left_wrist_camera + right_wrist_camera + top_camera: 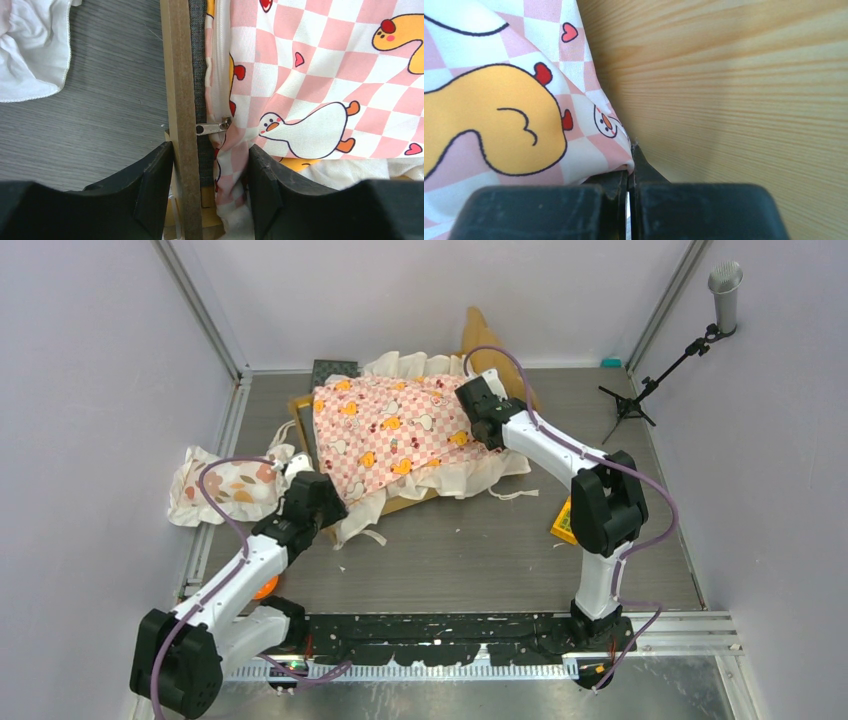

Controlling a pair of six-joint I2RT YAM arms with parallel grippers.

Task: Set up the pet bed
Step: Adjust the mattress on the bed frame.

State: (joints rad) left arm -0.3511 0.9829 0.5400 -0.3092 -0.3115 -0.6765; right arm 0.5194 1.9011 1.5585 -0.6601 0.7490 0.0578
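Pet bed [480, 340] is appearing stiff, light; left fingers [150, 190] are clamping its side rail [179, 75]; right fingers [549, 210] are sitting closed against sheet [489, 125].

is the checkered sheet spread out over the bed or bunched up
Spread: the sheet lies flat across the bed, its duck pattern face up and its ruffled edges hanging over the sides.
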